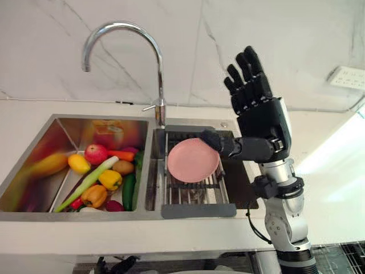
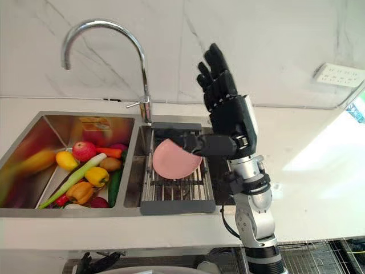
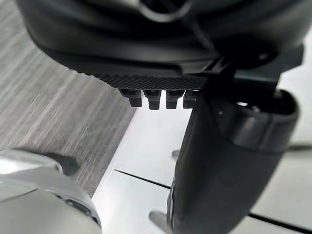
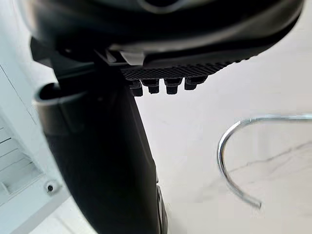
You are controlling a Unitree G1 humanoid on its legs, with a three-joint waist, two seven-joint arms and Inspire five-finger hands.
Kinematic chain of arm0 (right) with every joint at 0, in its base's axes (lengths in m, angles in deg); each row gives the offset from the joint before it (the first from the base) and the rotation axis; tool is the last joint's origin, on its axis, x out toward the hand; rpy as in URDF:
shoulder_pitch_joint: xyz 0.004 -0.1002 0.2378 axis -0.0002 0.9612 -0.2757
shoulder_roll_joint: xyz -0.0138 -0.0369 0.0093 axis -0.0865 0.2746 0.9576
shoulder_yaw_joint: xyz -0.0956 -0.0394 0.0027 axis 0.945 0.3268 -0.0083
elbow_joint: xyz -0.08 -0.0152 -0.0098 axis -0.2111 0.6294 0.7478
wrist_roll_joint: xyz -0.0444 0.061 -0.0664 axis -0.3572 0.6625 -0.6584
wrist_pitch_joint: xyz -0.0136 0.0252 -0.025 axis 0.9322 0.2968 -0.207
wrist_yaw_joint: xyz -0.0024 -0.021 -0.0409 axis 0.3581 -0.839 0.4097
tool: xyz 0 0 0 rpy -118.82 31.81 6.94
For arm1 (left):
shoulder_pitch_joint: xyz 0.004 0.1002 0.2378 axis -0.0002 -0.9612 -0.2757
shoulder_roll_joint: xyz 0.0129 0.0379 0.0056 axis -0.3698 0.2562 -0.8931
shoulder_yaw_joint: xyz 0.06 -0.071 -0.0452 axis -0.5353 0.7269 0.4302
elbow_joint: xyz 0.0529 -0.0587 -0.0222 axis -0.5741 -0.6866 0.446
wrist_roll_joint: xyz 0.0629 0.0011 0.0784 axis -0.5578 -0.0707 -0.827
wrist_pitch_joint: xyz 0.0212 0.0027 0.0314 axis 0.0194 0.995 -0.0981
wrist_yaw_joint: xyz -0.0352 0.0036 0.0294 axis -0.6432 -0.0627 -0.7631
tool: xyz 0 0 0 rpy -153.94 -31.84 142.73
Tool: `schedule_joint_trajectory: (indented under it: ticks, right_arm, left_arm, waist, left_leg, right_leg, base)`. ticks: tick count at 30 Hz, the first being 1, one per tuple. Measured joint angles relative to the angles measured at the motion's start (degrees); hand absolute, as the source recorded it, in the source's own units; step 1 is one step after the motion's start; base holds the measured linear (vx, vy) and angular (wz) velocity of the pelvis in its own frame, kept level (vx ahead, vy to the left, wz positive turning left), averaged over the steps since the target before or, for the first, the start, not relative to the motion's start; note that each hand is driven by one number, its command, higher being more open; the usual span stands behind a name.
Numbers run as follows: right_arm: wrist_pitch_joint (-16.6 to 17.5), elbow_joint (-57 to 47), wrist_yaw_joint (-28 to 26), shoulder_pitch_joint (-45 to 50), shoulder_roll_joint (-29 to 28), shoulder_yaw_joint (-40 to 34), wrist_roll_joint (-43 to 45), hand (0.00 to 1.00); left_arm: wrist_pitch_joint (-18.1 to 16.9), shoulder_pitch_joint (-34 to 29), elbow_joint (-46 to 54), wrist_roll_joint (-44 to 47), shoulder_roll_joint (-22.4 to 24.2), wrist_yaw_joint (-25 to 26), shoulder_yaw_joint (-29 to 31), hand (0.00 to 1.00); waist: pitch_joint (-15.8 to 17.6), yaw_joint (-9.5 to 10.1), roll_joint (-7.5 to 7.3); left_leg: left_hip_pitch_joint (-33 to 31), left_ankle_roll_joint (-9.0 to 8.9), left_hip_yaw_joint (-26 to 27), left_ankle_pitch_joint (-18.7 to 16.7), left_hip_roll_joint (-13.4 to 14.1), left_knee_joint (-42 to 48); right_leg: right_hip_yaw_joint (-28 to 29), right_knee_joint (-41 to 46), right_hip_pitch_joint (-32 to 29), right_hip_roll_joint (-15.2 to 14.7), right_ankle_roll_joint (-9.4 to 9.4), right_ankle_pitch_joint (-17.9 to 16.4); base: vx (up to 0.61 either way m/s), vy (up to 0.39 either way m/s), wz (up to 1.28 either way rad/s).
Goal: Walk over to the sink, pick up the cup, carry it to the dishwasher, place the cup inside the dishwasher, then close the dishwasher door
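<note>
Two basins form the sink (image 1: 74, 216); a pink plate (image 1: 191, 161) stands on the rack (image 1: 197, 210) in the right one. My right hand (image 1: 262, 117) hovers beside it, fingers straight and apart; I see my left hand (image 3: 146, 48) with straight fingers too.

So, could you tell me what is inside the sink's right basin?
A drain rack spans the right basin, a pink plate resting on it. The open right hand covers the plate's upper right edge and the basin's right side; under the plate is hidden.

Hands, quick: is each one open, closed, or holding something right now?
Left hand: open, fingers straight, holding nothing.
Right hand: open, upright over the sink, holding nothing.
</note>
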Motion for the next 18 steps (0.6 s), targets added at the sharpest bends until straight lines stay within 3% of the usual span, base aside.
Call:
schedule_joint_trajectory:
  ticks: [1, 9, 14, 18]
  right_arm:
    - [0.1, -6.3, 2.7, 10.9, -6.5, -0.7, 1.7, 1.0]
    - [0.1, -6.2, 2.7, 10.8, -5.6, -0.7, 1.4, 1.0]
    - [-3.3, -5.7, 1.0, 10.8, 0.1, -1.0, -4.6, 1.0]
    - [-7.5, -5.0, -1.4, 10.8, 7.4, -1.0, -21.3, 1.0]
  left_arm:
    - [-0.7, -1.5, 0.6, -2.2, 4.1, 2.0, 2.9, 1.0]
    - [-0.7, -1.3, 0.1, -2.2, 3.5, 1.9, 2.7, 1.0]
    - [-0.1, -1.1, -0.6, -3.3, 0.6, 0.4, -1.1, 1.0]
    - [0.8, 0.4, -2.8, -4.6, -2.1, -2.1, -2.3, 1.0]
  waist:
    - [-3.1, 0.16, 2.51]
    - [-3.1, 0.15, 2.51]
    - [-3.2, 0.13, 2.46]
    - [-3.2, 0.1, 2.35]
  left_leg:
    - [3.1, -0.46, 3.3, 2.5, -0.1, -6.1]
    - [2.8, -0.47, 3.2, 2.5, 0.0, -6.0]
    - [1.1, -0.59, 2.9, 2.6, 0.1, -5.9]
    - [0.4, -0.65, 2.4, 2.6, 0.0, -5.8]
  right_leg:
    - [0.8, -3.2, 0.8, 0.7, -0.06, 1.9]
    - [0.7, -3.2, 0.6, 0.7, -0.06, 1.9]
    - [0.3, -3.2, -0.8, 0.6, -0.09, 1.9]
    - [-0.2, -3.2, -1.3, 0.5, -0.05, 1.9]
  base:
    - [0.06, -0.075, -0.07]
    - [0.0, 0.0, 0.0]
    - [0.0, -0.001, 0.03]
    - [0.01, 0.005, 0.05]
